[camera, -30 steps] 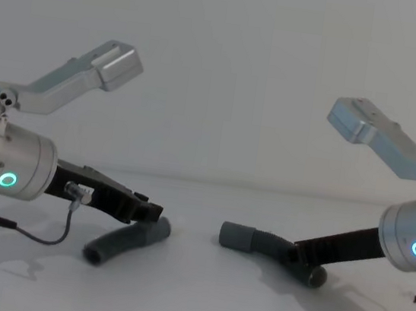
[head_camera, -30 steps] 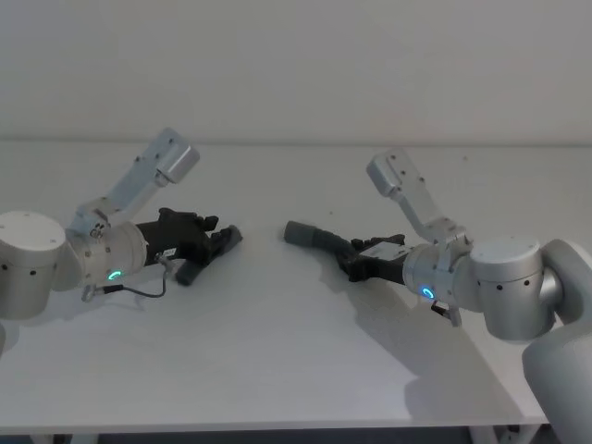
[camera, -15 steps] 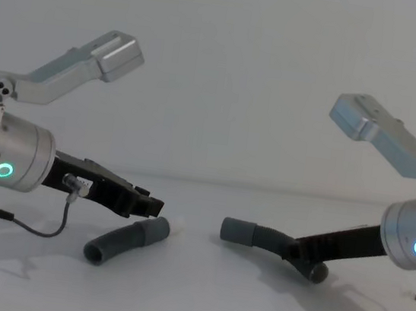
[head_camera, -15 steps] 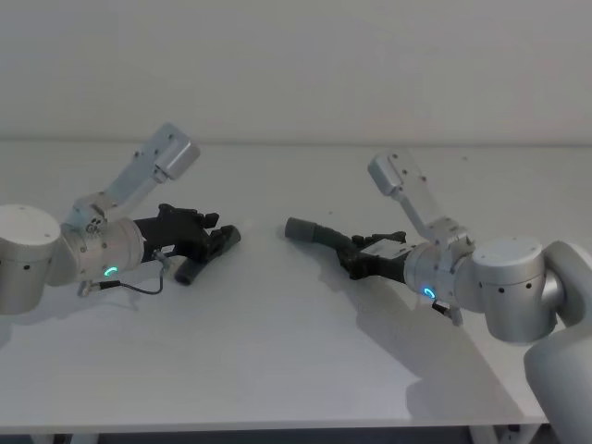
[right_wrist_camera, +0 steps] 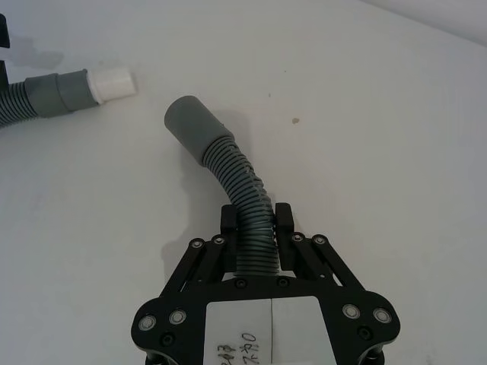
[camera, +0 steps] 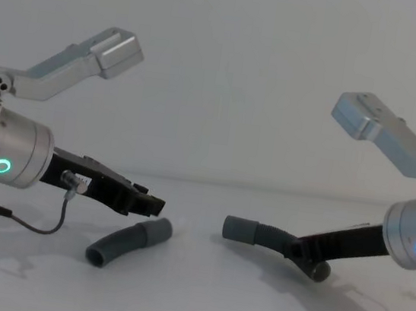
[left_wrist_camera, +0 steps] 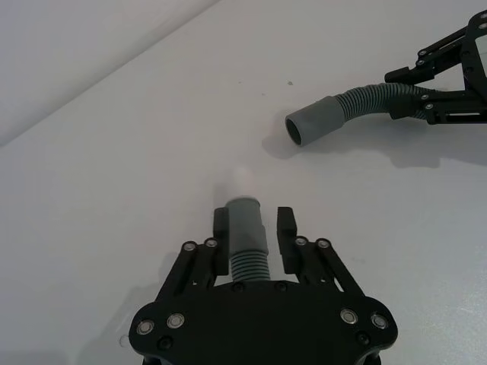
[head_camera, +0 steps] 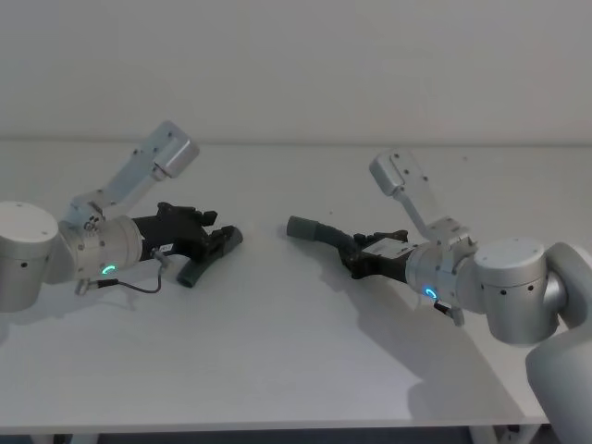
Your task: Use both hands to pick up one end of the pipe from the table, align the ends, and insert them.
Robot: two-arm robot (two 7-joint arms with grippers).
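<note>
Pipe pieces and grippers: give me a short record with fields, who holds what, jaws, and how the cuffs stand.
left gripper: jaws open, lined up over the left pipe piece near its cuff
left pipe piece: lying on the table, white-tipped cuff toward the other piece
right gripper: jaws shut on the right pipe piece, on its corrugated part
plain cuff: faces the left piece
joint: cuffs apart, not inserted

Wrist views: left hose piece [left_wrist_camera: 245, 255] rear end hidden beneath left gripper [left_wrist_camera: 253, 218]; white tip [left_wrist_camera: 241, 176] faint against table [left_wrist_camera: 114, 190]; right hose piece [right_wrist_camera: 245, 194] rear end hidden under right gripper [right_wrist_camera: 256, 211]. Right wrist view's edge cuts left hose piece.
</note>
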